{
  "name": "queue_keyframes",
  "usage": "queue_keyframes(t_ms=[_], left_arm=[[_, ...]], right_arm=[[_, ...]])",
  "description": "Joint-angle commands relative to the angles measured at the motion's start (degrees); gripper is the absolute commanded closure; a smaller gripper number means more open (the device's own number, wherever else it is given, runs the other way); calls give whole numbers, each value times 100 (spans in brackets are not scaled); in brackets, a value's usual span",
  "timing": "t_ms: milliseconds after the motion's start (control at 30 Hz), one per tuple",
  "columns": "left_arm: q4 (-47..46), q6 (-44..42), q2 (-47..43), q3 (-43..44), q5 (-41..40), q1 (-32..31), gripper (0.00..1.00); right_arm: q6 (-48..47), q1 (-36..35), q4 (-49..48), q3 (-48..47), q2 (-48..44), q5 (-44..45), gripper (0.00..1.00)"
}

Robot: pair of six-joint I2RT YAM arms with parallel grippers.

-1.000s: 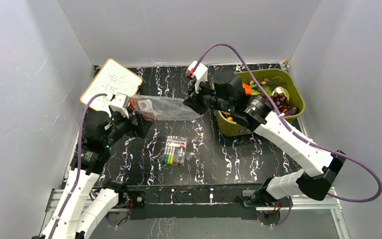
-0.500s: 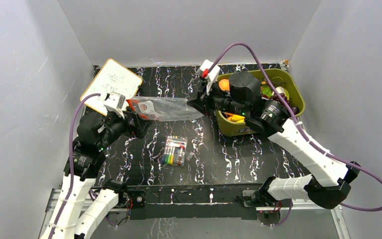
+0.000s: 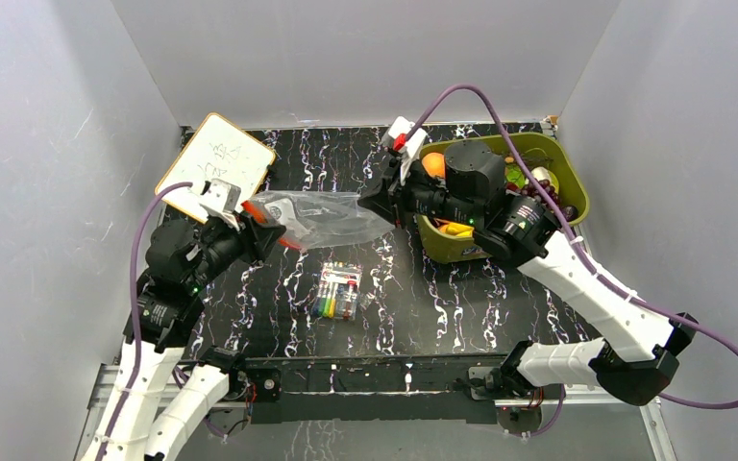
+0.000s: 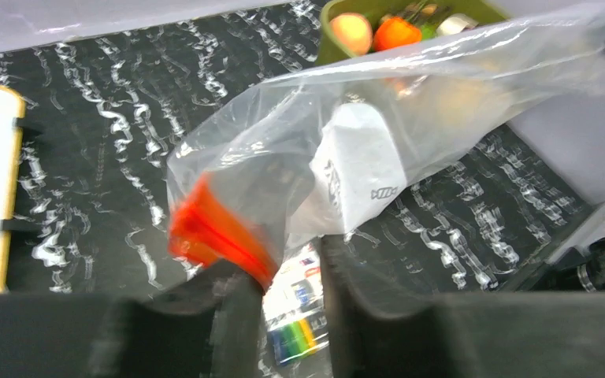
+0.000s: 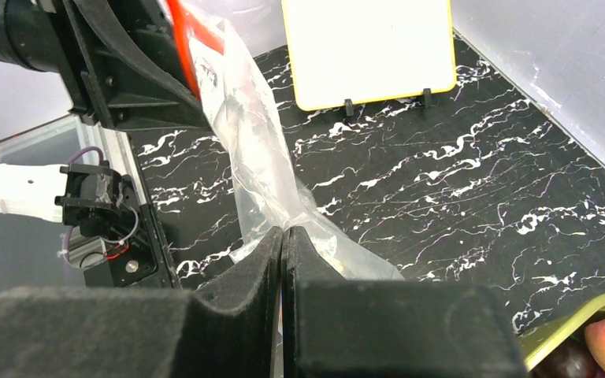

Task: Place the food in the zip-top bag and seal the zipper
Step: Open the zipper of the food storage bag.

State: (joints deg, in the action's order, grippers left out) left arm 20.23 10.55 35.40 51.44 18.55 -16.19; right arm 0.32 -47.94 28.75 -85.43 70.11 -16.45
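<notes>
The clear zip-top bag [image 3: 322, 216] hangs stretched between my two grippers above the table. Its red-orange zipper [image 3: 271, 224] is at the left end, by my left gripper [image 3: 259, 235]. In the left wrist view the zipper [image 4: 217, 232] ends against one fingertip. The jaws stand a narrow gap apart, and a grip on the plastic does not show. My right gripper [image 5: 283, 236] is shut on the bag's other end [image 5: 256, 150]. The food [image 3: 433, 164] lies in the olive-green bin [image 3: 442, 248], with none visible inside the bag.
A pack of coloured markers [image 3: 336, 291] lies on the black marbled table under the bag. A whiteboard [image 3: 216, 163] leans at the back left. The bin sits at the back right, under my right arm. Grey walls close in three sides.
The left jaws have narrowed sharply around the bag's mouth, and the zipper end has shifted only slightly. The right gripper lifted its end toward the bin earlier and is still moving.
</notes>
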Motion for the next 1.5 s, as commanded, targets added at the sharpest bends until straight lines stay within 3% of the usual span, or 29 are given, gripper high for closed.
queue_keyframes(t_ms=[0, 100, 233, 333, 433, 500, 633, 933, 1167, 1467], left_arm=[[-384, 122, -126, 52, 586, 24, 80], [-469, 350, -147, 51, 726, 18, 100], [-813, 818, -126, -41, 983, 17, 100], [-1000, 1252, -72, -80, 909, 18, 100], [-1058, 1633, -6, -68, 654, 19, 100], [-1019, 1937, 50, -56, 383, 14, 100], [-998, 2456, 107, -124, -279, 18, 100], [-564, 3608, 112, -196, -1621, 21, 100], [-335, 4360, 331, -61, -1394, 19, 100], [-28, 4722, 594, 165, -1119, 16, 100]], right_arm=[[82, 13, -533, 42, -189, 213, 100], [98, 33, -681, 128, -138, 792, 100], [198, 48, -858, 106, 105, 2125, 99], [549, 48, -826, 97, 210, 2997, 66], [1084, 48, -642, 145, 205, 3239, 45], [1511, 48, -598, 211, 156, 3185, 40], [2217, 36, -683, 428, 51, 3183, 41], [2775, -367, -1350, 799, 226, 2753, 44], [2311, -1371, -2317, 1015, 667, 3069, 45], [1769, -2240, -2518, 695, 1548, 3738, 45]])
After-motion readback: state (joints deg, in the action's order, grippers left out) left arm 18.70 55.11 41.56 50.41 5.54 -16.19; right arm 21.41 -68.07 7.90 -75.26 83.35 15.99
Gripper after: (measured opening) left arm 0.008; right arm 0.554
